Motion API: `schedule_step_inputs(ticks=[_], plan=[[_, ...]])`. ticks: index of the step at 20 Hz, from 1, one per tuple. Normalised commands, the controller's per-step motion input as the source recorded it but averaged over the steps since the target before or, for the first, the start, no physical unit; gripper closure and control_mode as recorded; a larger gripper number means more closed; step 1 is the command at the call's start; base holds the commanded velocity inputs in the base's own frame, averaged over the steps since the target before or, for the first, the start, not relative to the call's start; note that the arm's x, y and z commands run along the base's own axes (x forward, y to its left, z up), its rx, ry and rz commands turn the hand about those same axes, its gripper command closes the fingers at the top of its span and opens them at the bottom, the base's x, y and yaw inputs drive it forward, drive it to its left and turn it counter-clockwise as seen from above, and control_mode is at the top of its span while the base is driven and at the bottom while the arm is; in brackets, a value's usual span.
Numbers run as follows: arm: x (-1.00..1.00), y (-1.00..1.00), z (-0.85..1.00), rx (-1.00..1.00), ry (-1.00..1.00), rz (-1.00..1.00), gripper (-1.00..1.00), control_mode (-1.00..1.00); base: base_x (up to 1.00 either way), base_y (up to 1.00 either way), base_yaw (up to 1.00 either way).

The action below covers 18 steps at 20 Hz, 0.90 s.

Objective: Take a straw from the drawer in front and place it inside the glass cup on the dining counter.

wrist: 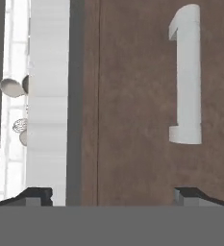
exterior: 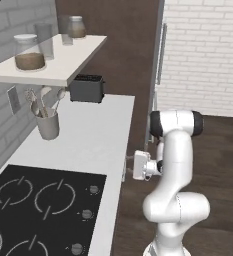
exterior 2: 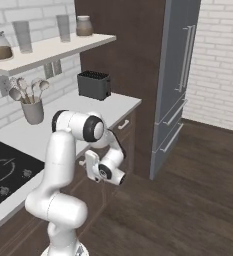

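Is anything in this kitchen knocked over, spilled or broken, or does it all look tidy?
Nothing stands out. The jars stand upright on the shelf, the utensil cup and toaster sit squarely on the worktop, and the brown drawer is shut, its handle straight.

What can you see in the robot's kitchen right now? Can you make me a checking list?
Surface: white worktop with a black hob set into it.
Job's things: brown drawer shut, its pale handle right ahead of the hand; straw, glass cup and dining counter: nothing seen.
Clutter: black toaster at the back of the worktop; grey utensil pot with spoons; jars and tall glasses on the wall shelf.
Grippers: gripper open, holding nothing, facing the drawer front, not touching the handle.
Cables: nothing seen.
Surroundings: grey fridge, brown tall cabinet, white brick wall, dark wood floor.
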Motion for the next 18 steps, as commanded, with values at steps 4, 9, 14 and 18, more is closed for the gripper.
schedule_step_inputs(ticks=[4,9,14,18], plan=[[0.36,0.21,-0.16,0.0,-0.02,0.0,-1.0,-1.0,0.0,0.0,0.0],[0.35,0.04,-0.25,0.0,0.0,0.0,-1.0,-1.0,0.0,0.0,0.0],[0.23,0.01,-0.32,-0.01,0.0,0.0,-1.0,-1.0,0.0,0.0,0.0],[0.13,0.15,-0.34,0.0,0.0,0.0,-1.0,-1.0,0.0,0.0,0.0]])
